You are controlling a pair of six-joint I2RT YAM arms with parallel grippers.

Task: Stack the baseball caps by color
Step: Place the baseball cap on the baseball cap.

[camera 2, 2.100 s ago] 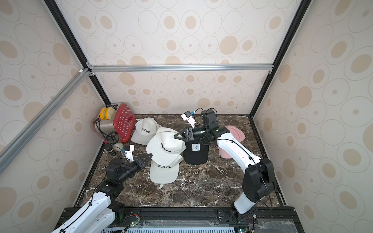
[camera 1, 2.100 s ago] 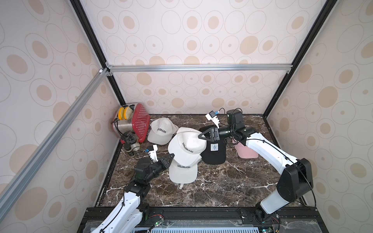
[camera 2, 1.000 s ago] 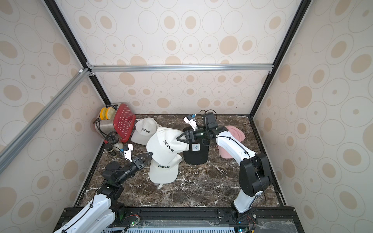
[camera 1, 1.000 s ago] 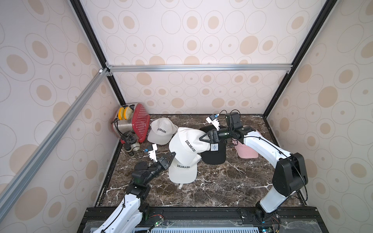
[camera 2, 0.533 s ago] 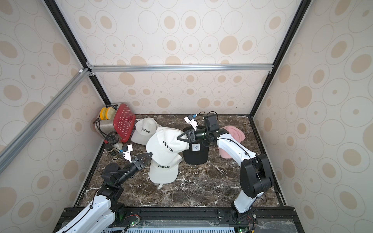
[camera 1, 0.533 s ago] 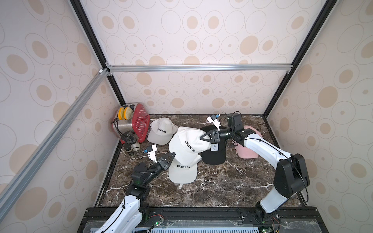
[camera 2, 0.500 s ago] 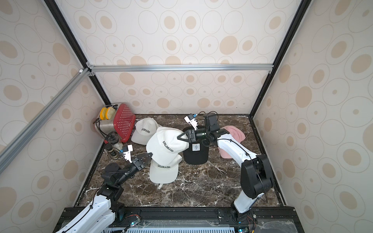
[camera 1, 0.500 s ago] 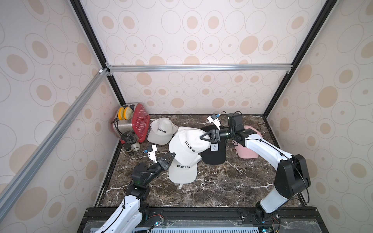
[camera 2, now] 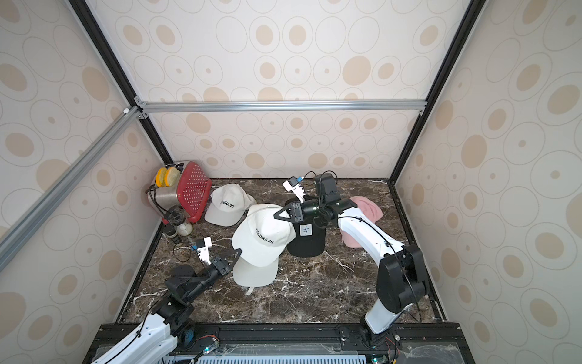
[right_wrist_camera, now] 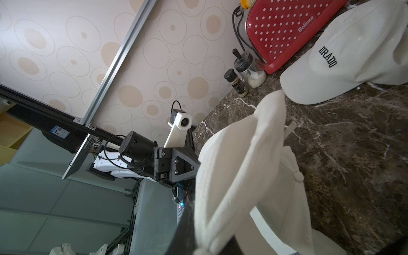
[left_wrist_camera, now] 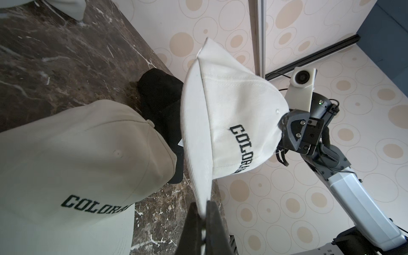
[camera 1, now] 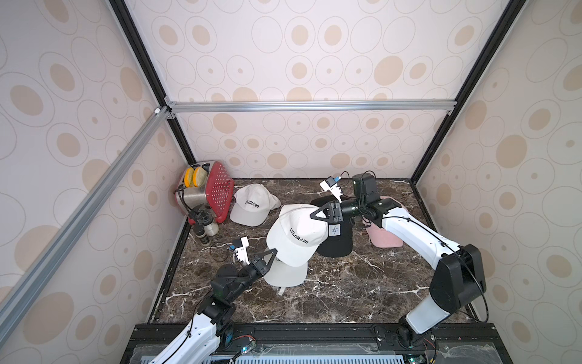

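We see L gripper pinching the brim of white cap and R gripper clamped on its crown. It hangs in air over 2nd white cap on table. 3rd white cap sits by toaster. Black cap and pink cap are at the rear.

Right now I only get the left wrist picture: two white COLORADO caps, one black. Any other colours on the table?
Observer: Yes, a pink cap lies at the back right, partly hidden by the right arm.
Operator: Any more white ones?
Observer: A third white COLORADO cap sits beside a red toaster in the back left corner.
Operator: Where does the raised cap hang?
Observer: From above, the raised white cap overlaps the white cap on the table and the black cap.
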